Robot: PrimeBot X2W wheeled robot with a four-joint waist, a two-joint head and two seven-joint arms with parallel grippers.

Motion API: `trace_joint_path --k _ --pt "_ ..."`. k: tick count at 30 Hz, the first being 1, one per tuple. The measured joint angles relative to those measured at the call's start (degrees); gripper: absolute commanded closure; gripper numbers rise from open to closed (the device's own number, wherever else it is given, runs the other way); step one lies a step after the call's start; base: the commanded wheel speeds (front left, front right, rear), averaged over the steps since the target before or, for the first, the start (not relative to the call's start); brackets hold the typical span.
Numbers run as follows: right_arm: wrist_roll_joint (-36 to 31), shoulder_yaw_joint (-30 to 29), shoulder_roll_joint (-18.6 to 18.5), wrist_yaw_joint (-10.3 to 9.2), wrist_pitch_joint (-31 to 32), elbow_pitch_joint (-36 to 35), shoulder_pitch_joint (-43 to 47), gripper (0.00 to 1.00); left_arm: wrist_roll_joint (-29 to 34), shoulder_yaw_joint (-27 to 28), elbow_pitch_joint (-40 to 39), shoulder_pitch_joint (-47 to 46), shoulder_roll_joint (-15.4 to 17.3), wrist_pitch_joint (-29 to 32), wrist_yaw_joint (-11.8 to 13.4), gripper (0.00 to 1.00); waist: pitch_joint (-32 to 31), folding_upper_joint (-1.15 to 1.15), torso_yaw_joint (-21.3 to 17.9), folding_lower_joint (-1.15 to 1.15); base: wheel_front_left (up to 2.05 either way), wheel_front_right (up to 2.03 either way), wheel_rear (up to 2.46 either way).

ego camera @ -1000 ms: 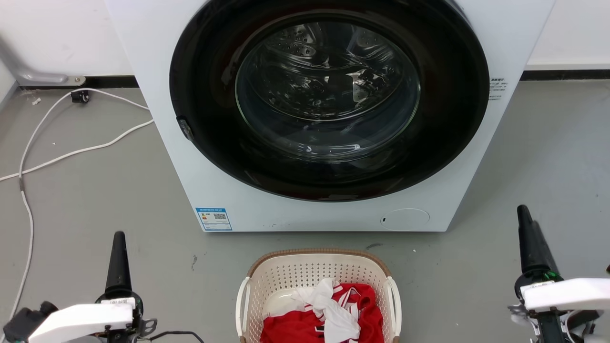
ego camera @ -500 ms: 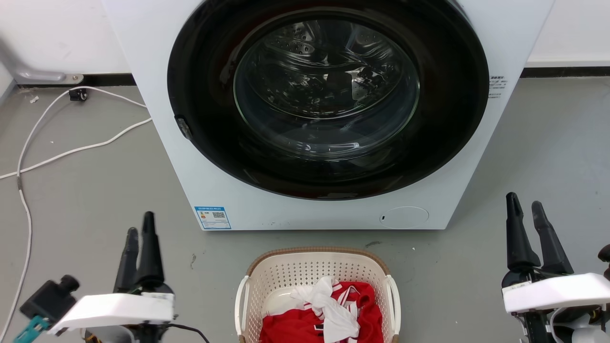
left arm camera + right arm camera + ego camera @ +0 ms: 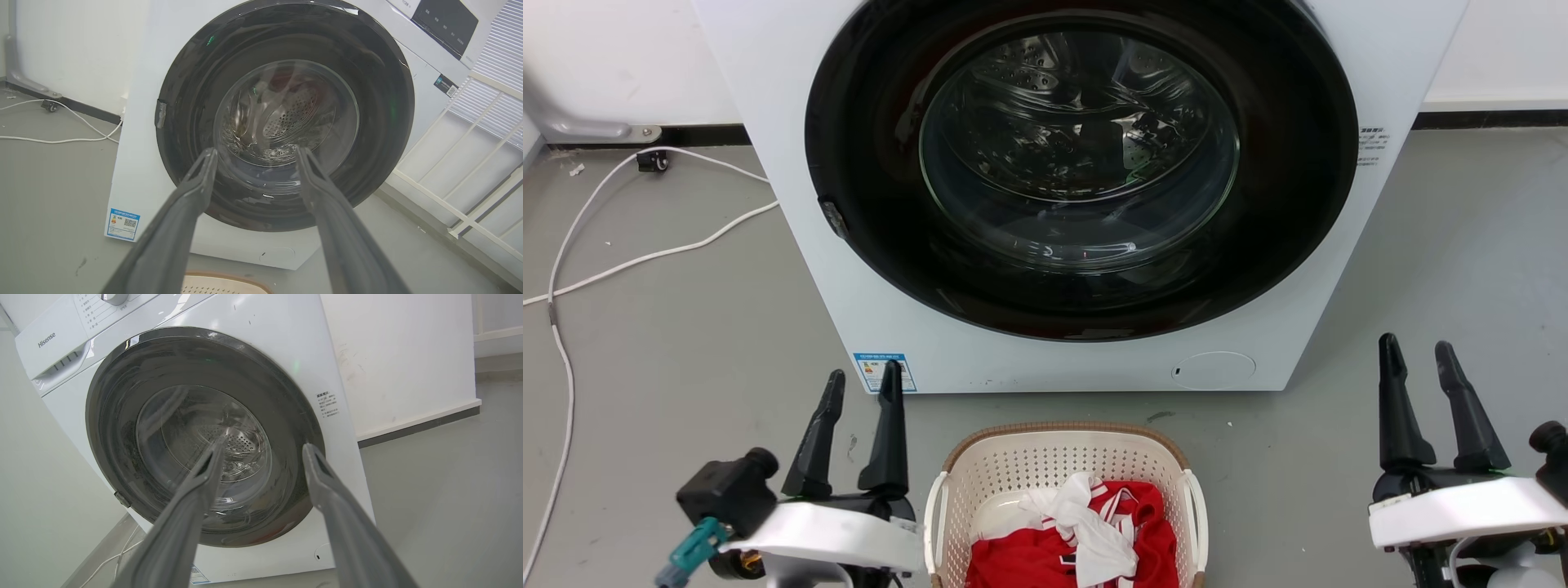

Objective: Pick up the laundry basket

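Laundry basket point(image 3: 1013, 478) stands on the grey floor point(image 3: 670, 343), just in front of the big white washing machine point(image 3: 768, 90), whose round dark door point(image 3: 1078, 163) is closed. Left hand point(image 3: 864, 371) hovers just beside the basket's left handle point(image 3: 934, 523), fingers parted by a modest gap, holding nothing. The right hand point(image 3: 1415, 343) is well off to the right, likewise parted and empty. Red and white clothes point(image 3: 1045, 559) lie in the basket.
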Motion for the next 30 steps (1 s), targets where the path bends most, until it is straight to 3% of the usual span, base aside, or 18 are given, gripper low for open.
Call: trace_joint_path --k 7,23,30 --pt "-4.3 0.2 0.0 0.00 -1.0 0.3 0.4 0.00 6.8 -2.8 -1.0 0.0 0.6 -1.1 1.3 0.00 0.0 0.00 -0.1 0.00 0.00 0.00 0.00" --pt "-13.2 0.5 0.0 0.00 -3.0 1.7 1.2 0.00 15.0 -9.3 -0.2 0.4 3.8 -2.9 6.1 0.00 0.0 0.00 -0.3 0.00 0.00 0.00 0.00" --pt "-17.0 1.3 0.0 0.01 -3.7 2.4 1.5 0.00 17.9 -11.1 1.7 0.5 4.5 -3.9 6.2 0.00 -0.1 0.00 -0.4 0.00 0.00 0.00 0.00"
